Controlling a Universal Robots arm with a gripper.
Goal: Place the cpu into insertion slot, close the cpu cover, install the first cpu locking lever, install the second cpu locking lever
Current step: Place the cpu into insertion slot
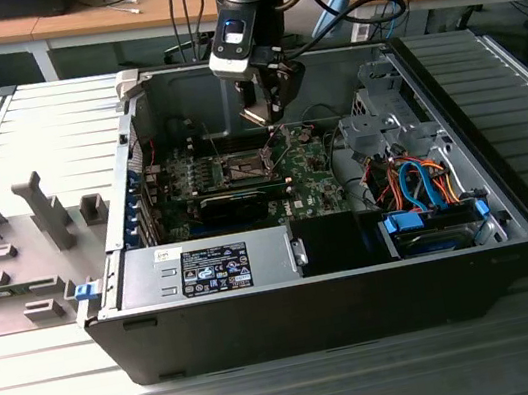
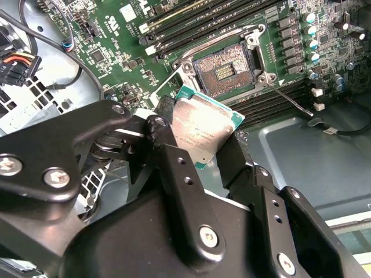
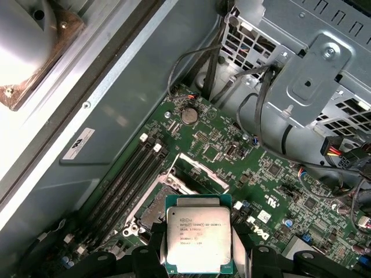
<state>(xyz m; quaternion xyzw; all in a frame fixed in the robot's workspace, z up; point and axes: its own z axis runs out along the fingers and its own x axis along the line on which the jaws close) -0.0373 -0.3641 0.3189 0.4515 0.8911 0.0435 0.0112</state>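
Second wrist view: hand (image 2: 200,146) clamps cpu (image 2: 204,128) above open insertion slot (image 2: 224,69); printed lines on cpu.

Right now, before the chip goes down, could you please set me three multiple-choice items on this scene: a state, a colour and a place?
1. How is the insertion slot?
A. Filled by a chip
B. Covered with tape
C. Empty, contacts bare

2. What colour is the motherboard?
A. Green
B. Red
C. White

3. Where is the cpu?
A. Lying flat on the motherboard
B. Clamped in the end effector, above the motherboard
C. Seated in the insertion slot

Answers:
1 C, the second wrist view shows its bare centre.
2 A, green in all views.
3 B, both wrist views show the black fingers gripping its edges.
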